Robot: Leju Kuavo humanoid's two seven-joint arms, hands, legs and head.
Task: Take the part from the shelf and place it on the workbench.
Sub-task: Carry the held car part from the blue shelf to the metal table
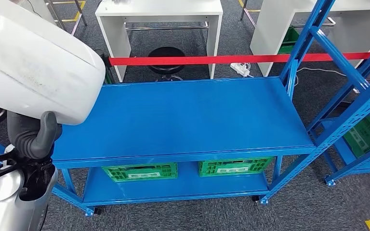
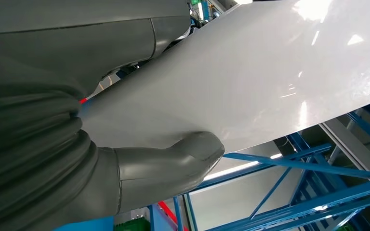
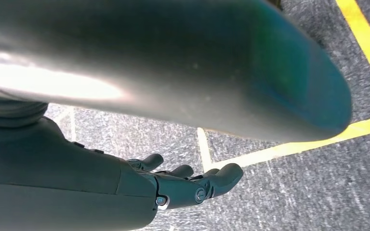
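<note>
The head view looks forward and steeply down on the blue shelf [image 1: 183, 120], with the left hand [image 1: 33, 134] at its left edge. The left wrist camera sits tight behind that hand [image 2: 168, 166] and faces forward along the white part [image 2: 250, 82]; both views share hand and part [image 1: 33, 62]. The right wrist camera points down at the floor [image 3: 294, 192], past the right hand [image 3: 192, 180].

workshop | blue steel shelving [image 1: 183, 120] | green crates [image 1: 139, 172] | red barrier tape [image 1: 197, 60]
</note>
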